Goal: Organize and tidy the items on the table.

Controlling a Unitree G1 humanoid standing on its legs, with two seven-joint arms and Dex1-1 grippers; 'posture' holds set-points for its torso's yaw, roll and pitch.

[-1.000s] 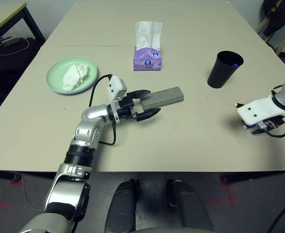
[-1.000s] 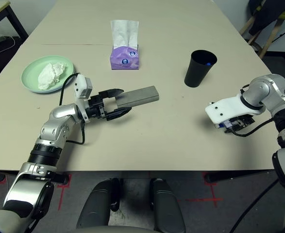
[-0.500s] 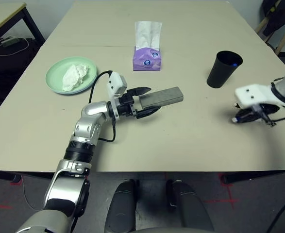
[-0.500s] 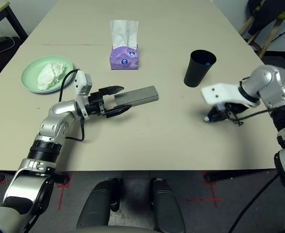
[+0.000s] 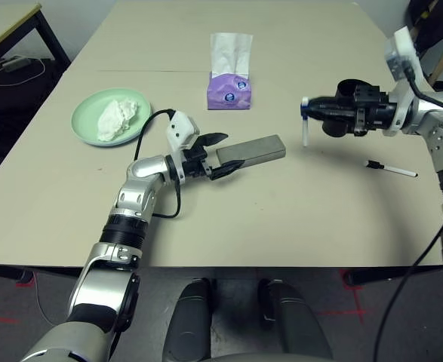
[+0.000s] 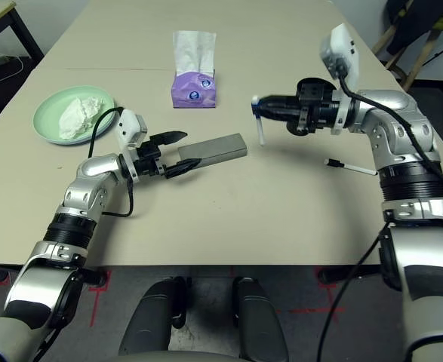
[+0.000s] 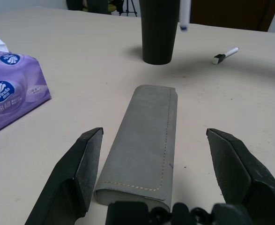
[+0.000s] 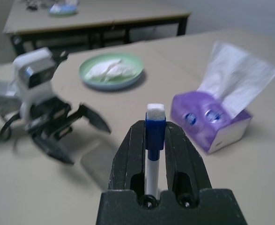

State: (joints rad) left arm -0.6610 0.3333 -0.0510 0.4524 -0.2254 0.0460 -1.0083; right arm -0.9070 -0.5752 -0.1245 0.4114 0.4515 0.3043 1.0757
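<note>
1. Spanning the scene, the desk (image 5: 296,219) carries everything to be tidied.
2. Left claw (image 5: 219,154), fully open, straddles one end of the grey glasses case (image 5: 255,149) lying flat, probably lining up a grasp.
3. Right claw (image 6: 260,107), clamped shut on a pen (image 5: 305,121), holds it near the black cup (image 7: 159,30), likely its destination.
4. Second pen (image 5: 391,169) lies loose beside them.

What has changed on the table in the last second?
The right gripper has risen from the table's right edge and swung left beside the cup, carrying a pen. Another pen now shows where it was. The left gripper, case and plate stayed put.
</note>
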